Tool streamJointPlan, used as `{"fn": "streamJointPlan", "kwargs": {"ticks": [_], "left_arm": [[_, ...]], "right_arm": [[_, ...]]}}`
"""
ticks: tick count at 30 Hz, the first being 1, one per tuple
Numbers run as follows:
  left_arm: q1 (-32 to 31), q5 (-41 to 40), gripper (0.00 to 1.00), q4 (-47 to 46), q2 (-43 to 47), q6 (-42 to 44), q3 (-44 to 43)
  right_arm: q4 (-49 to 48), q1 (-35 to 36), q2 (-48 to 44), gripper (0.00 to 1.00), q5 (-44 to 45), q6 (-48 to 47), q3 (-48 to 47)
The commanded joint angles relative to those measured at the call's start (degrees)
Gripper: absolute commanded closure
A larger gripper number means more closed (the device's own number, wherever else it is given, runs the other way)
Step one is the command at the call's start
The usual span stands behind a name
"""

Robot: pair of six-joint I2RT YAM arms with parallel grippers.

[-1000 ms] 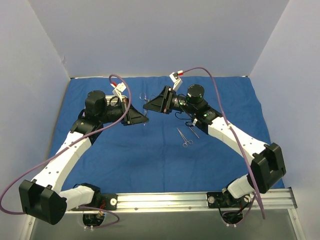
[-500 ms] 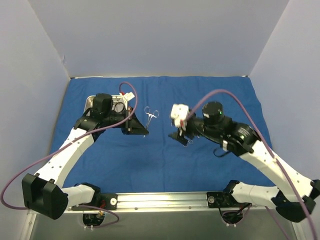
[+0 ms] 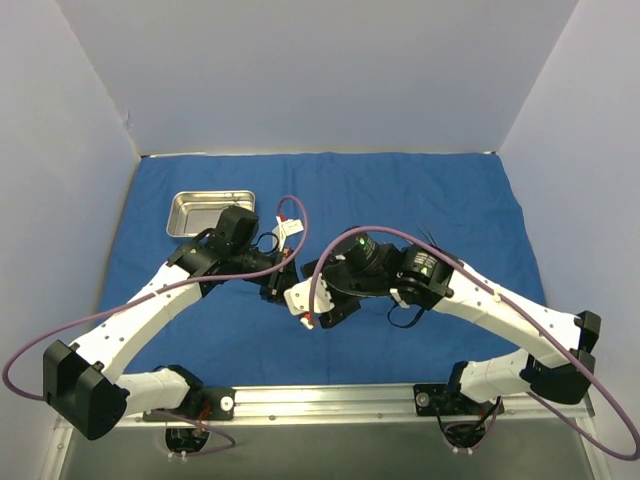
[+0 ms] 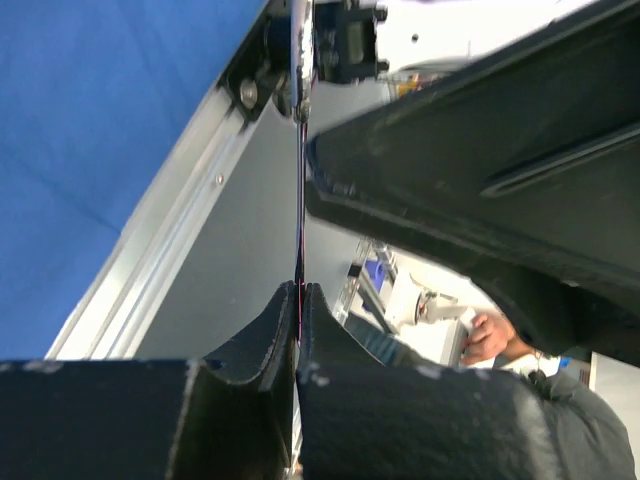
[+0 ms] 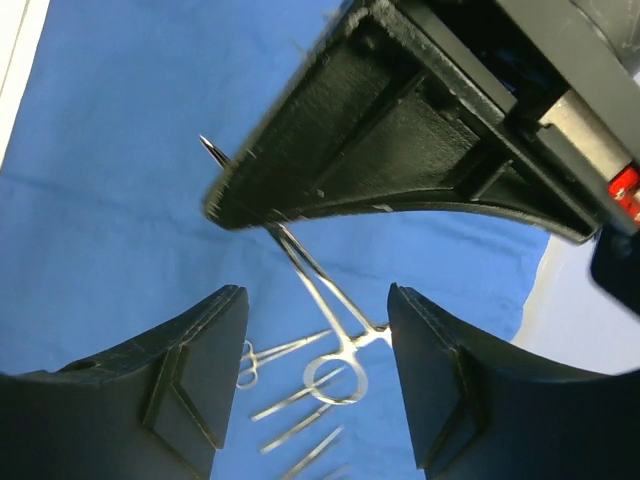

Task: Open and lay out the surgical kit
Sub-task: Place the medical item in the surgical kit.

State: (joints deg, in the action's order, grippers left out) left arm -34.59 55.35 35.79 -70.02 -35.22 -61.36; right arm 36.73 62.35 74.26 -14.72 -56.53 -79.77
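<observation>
**Silver instrument clamped right of the tray**

A royal-blue cloth wrap [image 3: 450,200] lies spread flat, with a shallow rectangular shiny steel tray [image 3: 210,194] on its far left part. Right of the tray and nearer the arm bases, the left gripper [image 4: 300,300] is clamped on a slim silver ring-handled instrument [image 5: 345,330]. The right gripper [image 5: 315,295] is just beside it, its jaws apart and holding nothing. Other small silver instruments [image 5: 275,350] lie on the cloth beneath.

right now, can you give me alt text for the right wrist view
The left gripper, shut on a silver ring-handled instrument, fills the top of the view, the instrument's tip poking out at upper left and its rings hanging below. The right gripper stands open at the bottom edge, and more instruments lie blurred on the blue cloth beyond.
</observation>
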Motion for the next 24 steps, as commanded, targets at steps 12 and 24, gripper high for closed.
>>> {"fn": "streamJointPlan", "kwargs": {"ticks": [12, 24], "left_arm": [[-1.4, 2.7, 0.98, 6.0, 0.0, 5.0, -3.1], [-1.9, 3.4, 0.98, 6.0, -2.0, 5.0, -4.7]], "right_arm": [[7.3, 0.7, 3.0, 0.52, 1.4, -9.7, -5.4], [5.5, 1.6, 4.0, 0.63, 0.0, -7.3, -3.1]]}}
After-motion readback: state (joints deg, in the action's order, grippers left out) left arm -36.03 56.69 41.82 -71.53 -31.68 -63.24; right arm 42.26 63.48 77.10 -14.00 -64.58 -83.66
